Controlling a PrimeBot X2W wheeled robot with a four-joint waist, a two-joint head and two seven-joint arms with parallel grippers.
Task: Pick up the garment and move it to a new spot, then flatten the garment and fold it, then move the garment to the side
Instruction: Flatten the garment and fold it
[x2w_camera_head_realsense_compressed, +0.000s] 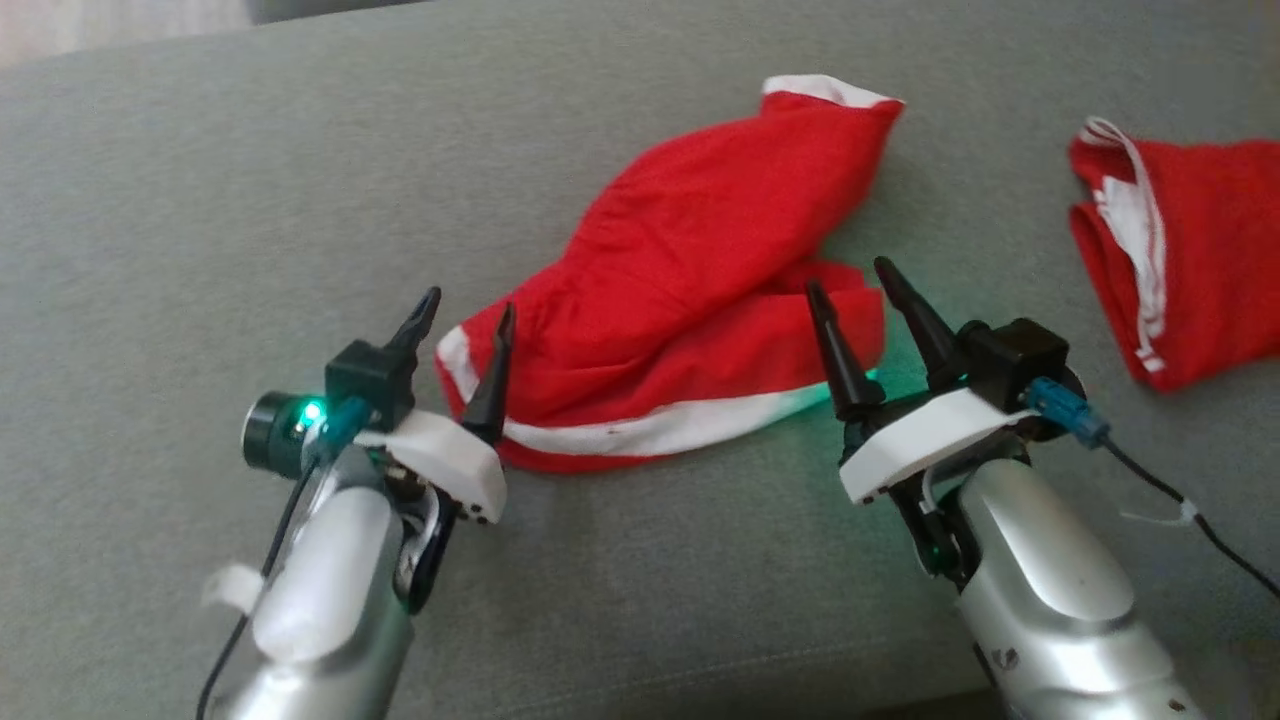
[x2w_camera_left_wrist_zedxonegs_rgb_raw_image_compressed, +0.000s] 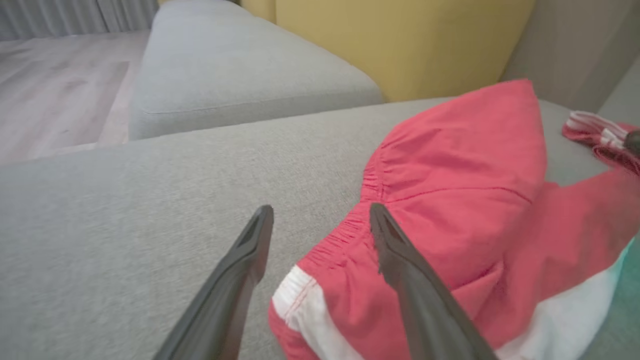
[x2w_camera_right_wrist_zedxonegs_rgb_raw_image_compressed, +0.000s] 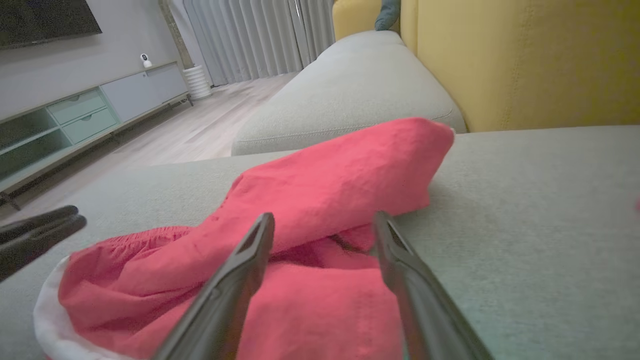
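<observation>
The red garment (x2w_camera_head_realsense_compressed: 690, 290) lies crumpled on the grey cushion (x2w_camera_head_realsense_compressed: 200, 200) between the left gripper (x2w_camera_head_realsense_compressed: 470, 300) and right gripper (x2w_camera_head_realsense_compressed: 847, 274), both with jaws apart and empty; flattening, folding and moving aside are not yet done.

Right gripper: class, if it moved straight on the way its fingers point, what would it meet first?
Probably the red garment: its folds lie just ahead of the right gripper, though depth is unclear.
</observation>
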